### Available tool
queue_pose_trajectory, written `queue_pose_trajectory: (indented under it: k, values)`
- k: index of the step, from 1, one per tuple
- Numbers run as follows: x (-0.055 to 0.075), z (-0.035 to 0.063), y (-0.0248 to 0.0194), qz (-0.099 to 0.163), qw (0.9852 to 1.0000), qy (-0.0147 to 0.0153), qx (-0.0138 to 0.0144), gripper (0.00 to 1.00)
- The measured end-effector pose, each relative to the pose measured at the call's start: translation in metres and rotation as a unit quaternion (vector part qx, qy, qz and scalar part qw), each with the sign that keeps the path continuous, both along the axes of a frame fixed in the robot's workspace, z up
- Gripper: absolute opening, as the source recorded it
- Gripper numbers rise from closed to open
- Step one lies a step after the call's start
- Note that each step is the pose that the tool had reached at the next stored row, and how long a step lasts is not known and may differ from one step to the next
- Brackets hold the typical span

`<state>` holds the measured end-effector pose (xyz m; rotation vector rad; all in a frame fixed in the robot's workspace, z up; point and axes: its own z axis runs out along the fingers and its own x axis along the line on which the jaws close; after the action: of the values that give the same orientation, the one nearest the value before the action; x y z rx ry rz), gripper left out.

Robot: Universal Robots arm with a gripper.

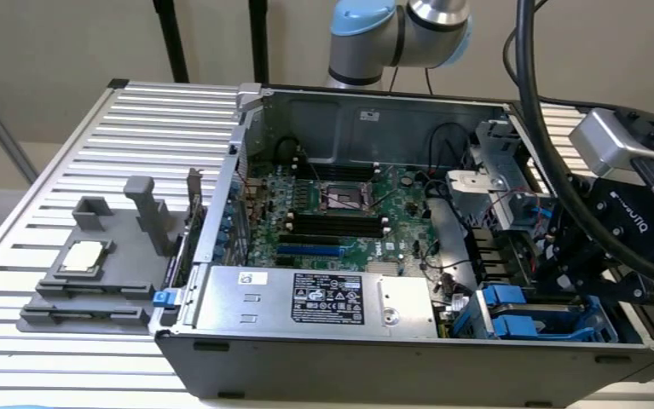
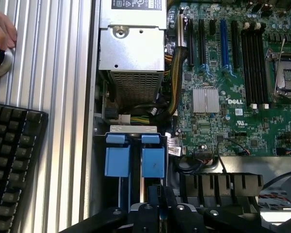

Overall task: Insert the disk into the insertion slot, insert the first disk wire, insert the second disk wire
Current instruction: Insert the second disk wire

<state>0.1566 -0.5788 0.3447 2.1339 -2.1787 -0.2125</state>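
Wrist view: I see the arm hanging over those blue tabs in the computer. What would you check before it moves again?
1. Jaws shut: not fully, a small gap is left, most likely with something held between them.
2. Jaws over the slot: ok, just above its blue tabs.
3. Disk seated in slot: cannot tell.
4. Hand outside the case: ok, it rests on the table.
5. Keyboard out of the way: ok, it lies beside the case.

The gripper (image 2: 161, 196) hangs inside the computer case (image 1: 418, 362), just above the insertion slot (image 2: 133, 160) at the case's corner. Beside the slot lies the power supply (image 1: 315, 298); beyond both, the motherboard (image 1: 338, 213). A keyboard (image 2: 12, 170) lies outside the case.
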Motion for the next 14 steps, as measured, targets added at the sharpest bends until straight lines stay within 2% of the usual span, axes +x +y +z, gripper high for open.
queue_pose_trajectory:
  k: [14]
  values:
    - [0.0004,-0.0041,-0.0002,0.000,1.0000,0.0000,-0.0001,0.16]
